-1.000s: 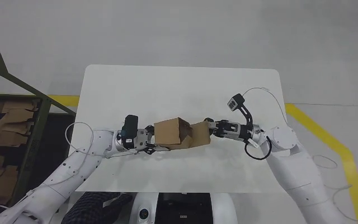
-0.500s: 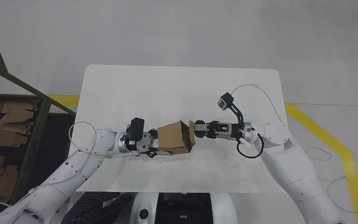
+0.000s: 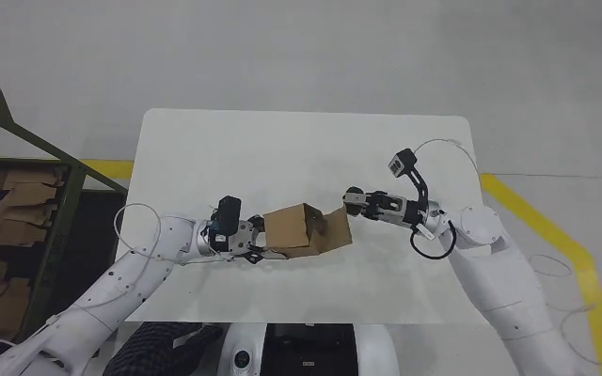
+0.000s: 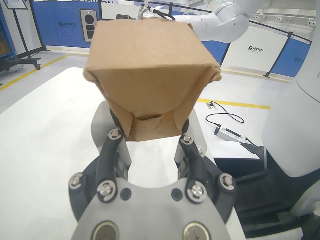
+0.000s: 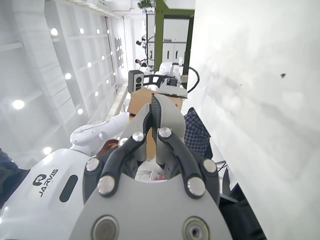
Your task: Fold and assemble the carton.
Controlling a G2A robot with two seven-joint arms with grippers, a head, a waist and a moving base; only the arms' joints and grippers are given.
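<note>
Roughly midway, judged from the carton's shape. The carton is already squared up into a box body and is held off the table near its middle, lying on its side. The end nearest the left claw looks folded in, though untidily, with ragged corners seen in the left wrist view. At the carton's far end a flap is seen sticking outward, so that end is judged not closed yet. Folding it in and tucking it are taken as what is left.

Claws: the left claw is closed to a middling gap on the small tab at the carton's near end, a finger pressed on each side of it, and the carton's whole weight is carried there. The right claw is found just beyond the carton's far end, beside the open flap. Its fingers are pressed fully together and nothing is gripped. Whether its tip touches the flap cannot be told.
</note>
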